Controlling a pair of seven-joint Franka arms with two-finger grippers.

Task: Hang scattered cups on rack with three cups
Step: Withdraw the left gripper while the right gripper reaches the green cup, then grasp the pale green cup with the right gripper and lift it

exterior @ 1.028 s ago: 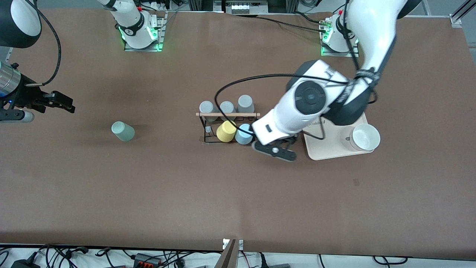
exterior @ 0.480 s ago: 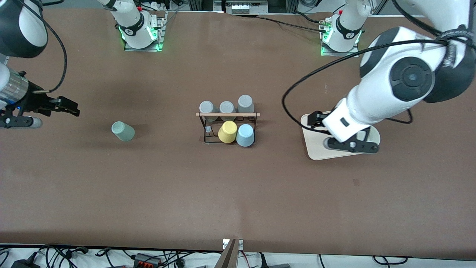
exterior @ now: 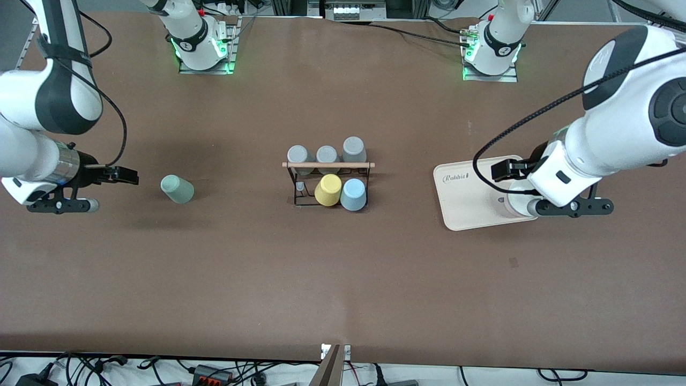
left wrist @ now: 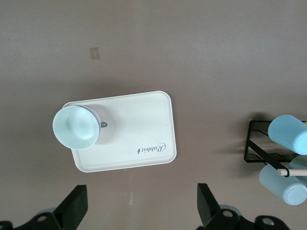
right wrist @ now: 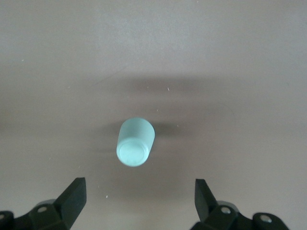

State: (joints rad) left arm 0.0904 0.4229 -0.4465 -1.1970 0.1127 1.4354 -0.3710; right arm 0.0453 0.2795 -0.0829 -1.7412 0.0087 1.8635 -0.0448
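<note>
The mint cup (exterior: 177,188) lies on the desk toward the right arm's end, apart from the rack (exterior: 328,177), where the blue cup (exterior: 353,194) sits beside the yellow cup (exterior: 327,190). The right pincer (right wrist: 139,203) hovers near the mint cup, fingers apart. The left pincer (left wrist: 142,211) hangs above the tray (exterior: 466,198), fingers apart, empty.

White arms, black joints, black cables
</note>
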